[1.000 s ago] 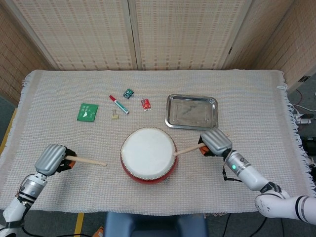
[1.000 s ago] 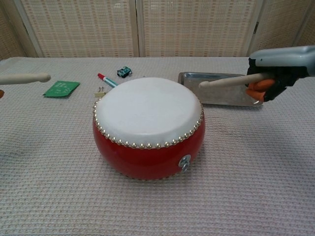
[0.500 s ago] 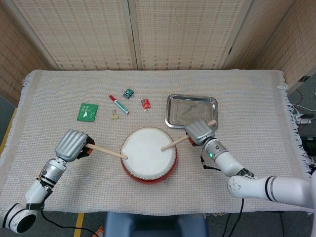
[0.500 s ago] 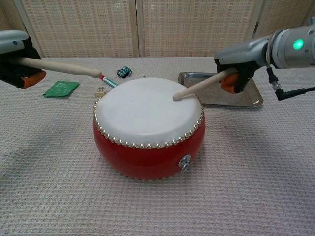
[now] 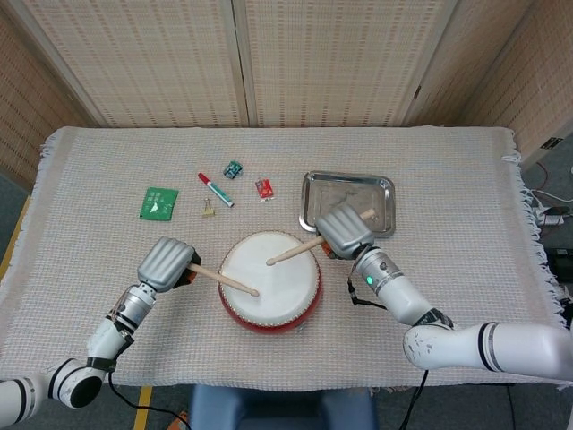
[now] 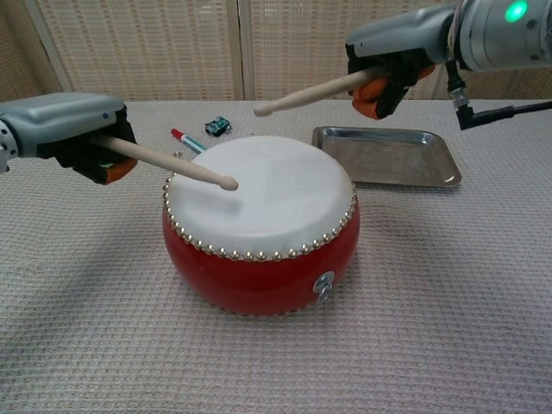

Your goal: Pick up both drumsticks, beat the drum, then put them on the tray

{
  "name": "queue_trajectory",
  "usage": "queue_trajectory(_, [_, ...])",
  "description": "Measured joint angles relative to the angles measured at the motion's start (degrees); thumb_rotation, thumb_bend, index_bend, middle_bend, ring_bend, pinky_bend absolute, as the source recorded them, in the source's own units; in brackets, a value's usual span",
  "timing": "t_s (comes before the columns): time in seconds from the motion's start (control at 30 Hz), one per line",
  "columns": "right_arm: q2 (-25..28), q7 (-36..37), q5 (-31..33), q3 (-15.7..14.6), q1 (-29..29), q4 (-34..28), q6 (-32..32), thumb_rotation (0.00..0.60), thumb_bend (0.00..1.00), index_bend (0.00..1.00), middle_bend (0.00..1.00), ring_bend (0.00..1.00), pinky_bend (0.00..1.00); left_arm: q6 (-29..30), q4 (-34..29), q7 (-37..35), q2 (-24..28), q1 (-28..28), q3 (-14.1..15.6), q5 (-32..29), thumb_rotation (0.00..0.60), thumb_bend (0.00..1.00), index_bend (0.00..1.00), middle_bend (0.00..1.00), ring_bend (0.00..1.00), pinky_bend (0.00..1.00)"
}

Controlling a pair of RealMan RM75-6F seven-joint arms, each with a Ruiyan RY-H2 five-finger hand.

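The left hand [image 6: 73, 134] grips one pale wooden drumstick [image 6: 168, 162], its tip low over the red round drum with the white skin [image 6: 259, 220], ready to strike. The right hand [image 6: 392, 65] grips the other pale wooden drumstick [image 6: 306, 93], raised (likely mid-beat). The rectangular steel tray [image 6: 388, 159] sits just behind.

Tray [image 5: 347, 202]: near edge hidden behind right hand [image 5: 343, 232] in head view (small items beyond drum [image 5: 269, 279] plainly visible).
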Motion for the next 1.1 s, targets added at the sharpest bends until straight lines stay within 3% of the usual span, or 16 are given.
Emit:
queue_trajectory(0.1, [0.93,1.94,-1.72,0.65,-1.21,-0.57,-0.31,0.6,0.75,1.0,1.0,1.0,1.0,-0.29,2.41,4.35,-2.92,-0.84,0.5,-2.15,0.6,0.68,1.0,1.0,1.0,1.0])
queue_trajectory(0.23, [-0.31,1.36,-1.39,-0.85,-1.14,1.67,-1.62,0.6,0.75,1.0,1.0,1.0,1.0,0.89,2.38,6.38,-3.49,-0.93,-0.03,-4.75,0.6,0.68,1.0,1.0,1.0,1.0])
queue_trajectory(0.53, [-7.81,-6.05,3.9,-6.71,0.76,10.12,-2.77,0.6,0.75,1.0,1.0,1.0,1.0,4.61,-6.11,-2.29,4.56,0.85,-3.18,-4.22,0.6,0.68,1.0,1.0,1.0,1.0])
queue_trajectory(0.63, [-7.43,-4.92,3.31,-5.54,0.65,9.06,-1.83,0.6,0.75,1.0,1.0,1.0,1.0,4.16,-6.13,-2.4,4.34,0.58,-2.92,-4.08,0.6,0.68,1.0,1.0,1.0,1.0])
queue_trajectory(0.93, [1.58,4.72,-5.16,1.32,-2.19,-0.39,0.44,0.6,0.75,1.0,1.0,1.0,1.0,0.8,0.8,4.3,-3.06,-1.76,0.62,-6.01,0.6,0.68,1.0,1.0,1.0,1.0])
queue_trajectory(1.1, [0.11,4.09,-4.55,-0.23,-2.12,2.42,-1.71,0.6,0.75,1.0,1.0,1.0,1.0,2.95,0.04,4.77,-2.53,-1.54,-0.01,-6.49,0.6,0.68,1.0,1.0,1.0,1.0])
